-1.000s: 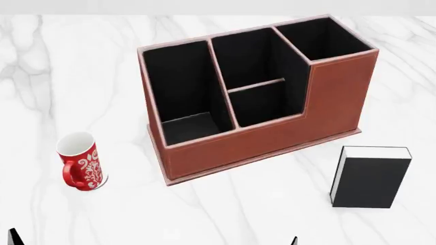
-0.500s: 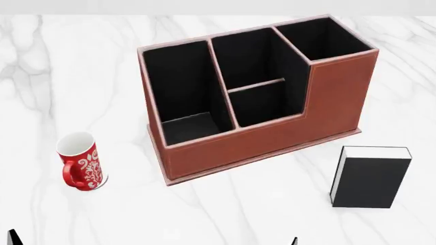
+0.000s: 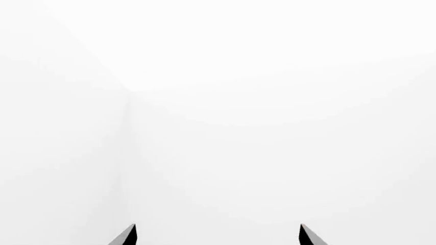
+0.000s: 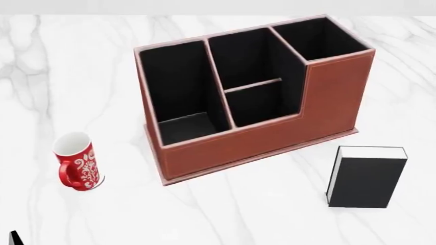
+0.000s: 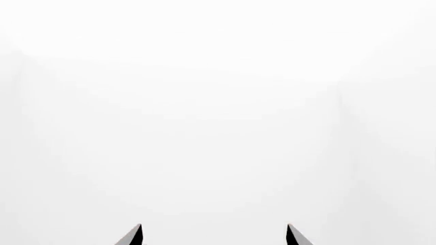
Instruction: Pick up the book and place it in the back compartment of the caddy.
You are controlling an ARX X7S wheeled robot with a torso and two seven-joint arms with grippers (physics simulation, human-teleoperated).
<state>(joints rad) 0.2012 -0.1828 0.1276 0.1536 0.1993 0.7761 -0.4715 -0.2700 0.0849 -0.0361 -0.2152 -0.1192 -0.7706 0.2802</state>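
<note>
The marble table [image 4: 225, 214] fills the head view. On it, the caddy [image 4: 272, 138] sits well ahead of both grippers, its back compartment [image 4: 256, 104] bare and black-lined. The book [image 4: 366, 181] stands upright on the table, near the caddy's tall end and apart from it, ahead of the right gripper's side. The mug [image 4: 77, 162] stands ahead of the left gripper's side, apart from the caddy. The left gripper [image 3: 216, 236] has its fingertips spread wide with nothing between them, facing blank white. The right gripper [image 5: 212, 236] is likewise spread and holds nothing.
</note>
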